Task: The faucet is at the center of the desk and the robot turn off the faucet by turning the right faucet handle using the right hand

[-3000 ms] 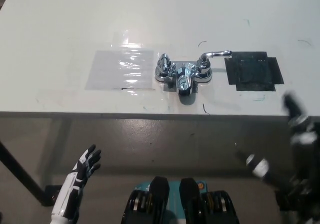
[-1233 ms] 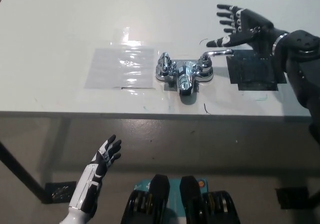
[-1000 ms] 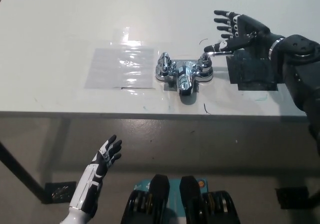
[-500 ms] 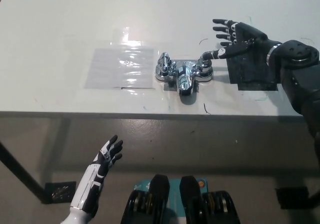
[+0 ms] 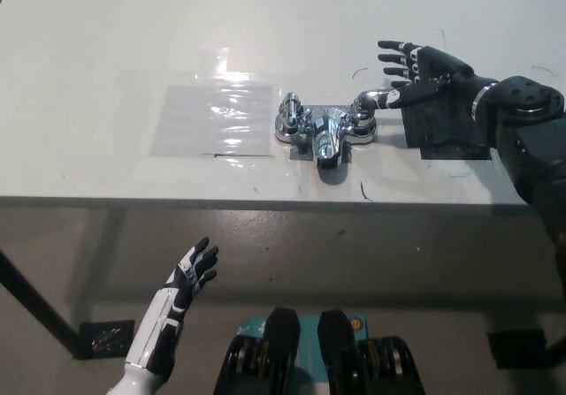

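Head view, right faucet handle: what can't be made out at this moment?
- Right faucet handle: its outer end is hidden behind the right hand, so contact or grip cannot be told.
- Black patch on the desk: partly hidden by the right arm.
- Left hand, resting below the desk edge: its forearm is cut off by the bottom edge.

No readable text

No word, label, brand, number or sign could be read on the white desk (image 5: 106,50); a few thin pen-like squiggles near its right edge and front edge formed no letters.
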